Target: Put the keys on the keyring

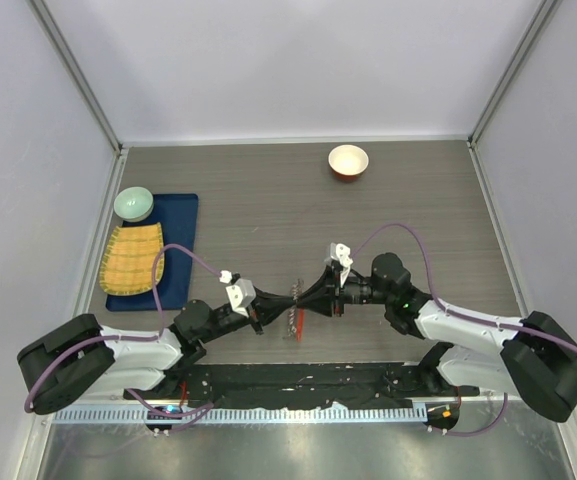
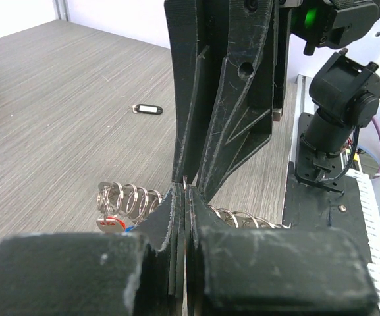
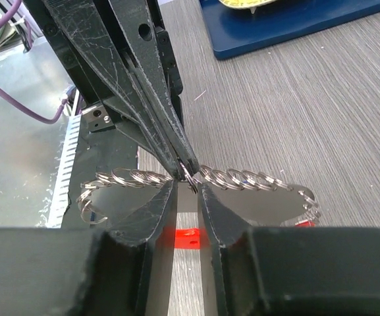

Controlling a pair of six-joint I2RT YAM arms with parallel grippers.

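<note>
Top external: left tool and right tool meet tip to tip low on the tabletop, around 6 o'clock. The left one reaches in from 8 o'clock, the right one from 3 o'clock.

Left wrist: left tool is closed, its jaws pressed together on the keyring mid-chain. Silvery coils run out to 9 and 3 o'clock of the tips. The right tool comes down from 12 o'clock to the same spot.

Right wrist: right tool has a narrow gap between its jaws, with the tips on either side of the chain. Can't tell if the pads actually bite. The left tool pinches the keyring just above that gap, and the red clip shows below between the fingers.

The keyring is held off the tabletop between the two tools. Small red and blue keys hang at the 9 o'clock end of the chain in the left wrist view. The black-and-white oval key lies loose on the tabletop, well apart at 11 o'clock.

Further out in the top view there is a red-rimmed bowl at 12 o'clock. A blue tray sits at 9 o'clock with a green bowl and a yellow dish on it.
</note>
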